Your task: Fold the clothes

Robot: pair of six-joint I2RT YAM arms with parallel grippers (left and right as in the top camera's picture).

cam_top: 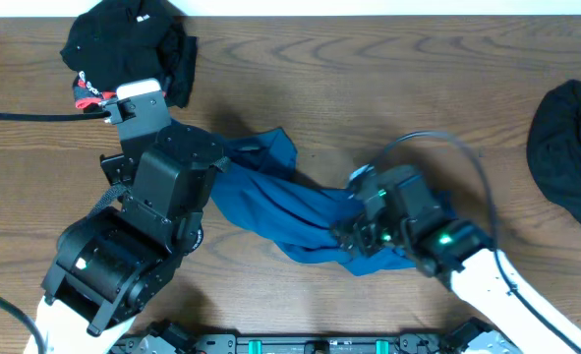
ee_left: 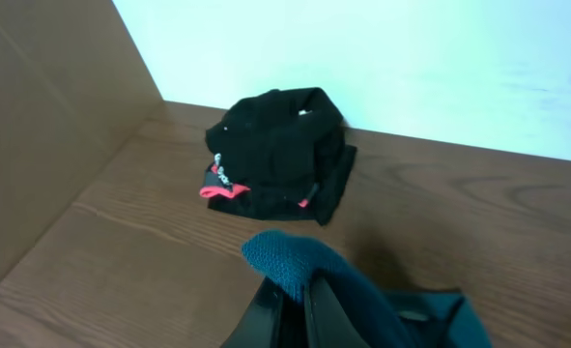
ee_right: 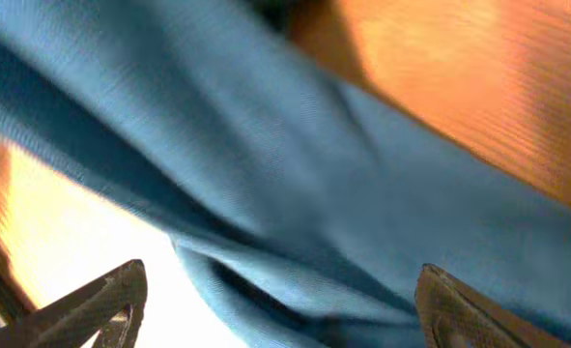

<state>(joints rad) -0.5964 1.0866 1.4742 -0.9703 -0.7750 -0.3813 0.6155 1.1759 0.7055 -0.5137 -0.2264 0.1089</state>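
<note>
Left gripper [ee_left: 290, 304] is pinched tight on a fold of the teal shirt [cam_top: 270, 202], with the black red-trimmed garment [ee_left: 275, 145] lying just ahead of it. Right gripper [ee_right: 283, 300] is spread wide, shirt fabric draped between its fingers, unclamped.

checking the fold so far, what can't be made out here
- Overhead: the left arm covers the left end of the teal shirt.
- Overhead: the right edge cuts off the dark garment.
- Right wrist: blurred close-up; which part of the teal shirt lies between the open right gripper is unclear.
- Left wrist: the bottom edge cuts off the left gripper, shut on the teal shirt.
</note>
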